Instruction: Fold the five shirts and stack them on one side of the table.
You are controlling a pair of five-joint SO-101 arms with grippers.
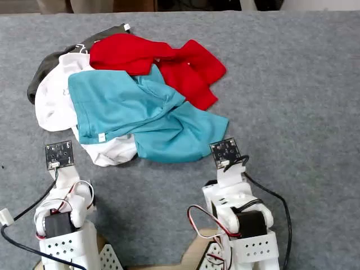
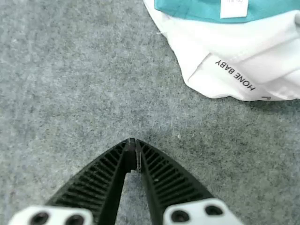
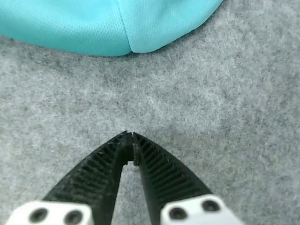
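Sitting in one crumpled heap ahead of both sets of jaws, the shirts aren't sorted or folded yet, so the task looks to be at its very start. Teal shirt (image 1: 140, 115) is on top, w/ red shirt (image 1: 169, 62) beyond it, white shirt (image 1: 53, 98) under it twd the side of the left arm (image 1: 62, 219), and a dark shirt (image 1: 42, 73) at the far edge; can't make out a fifth.

Over bare grey tabletop (image 1: 304, 84), the left jaws are clenched tip to tip w/ nothing in them. The white hem lies ahead of the tips and off twd the right jaws' side, not touching. Likewise the right jaws are clenched and empty; the teal hem lies straight ahead of the tips, near but apart.

Right arm (image 1: 239, 219) is prob. the nearer one to the top shirt. Teal's long axis runs approx. crosswise to both jaws' reach, from left jaws' side to right jaws' side. It's too bunched to tell which way the collar points. Next grab likely needs jaws opened, then fwd to that hem.
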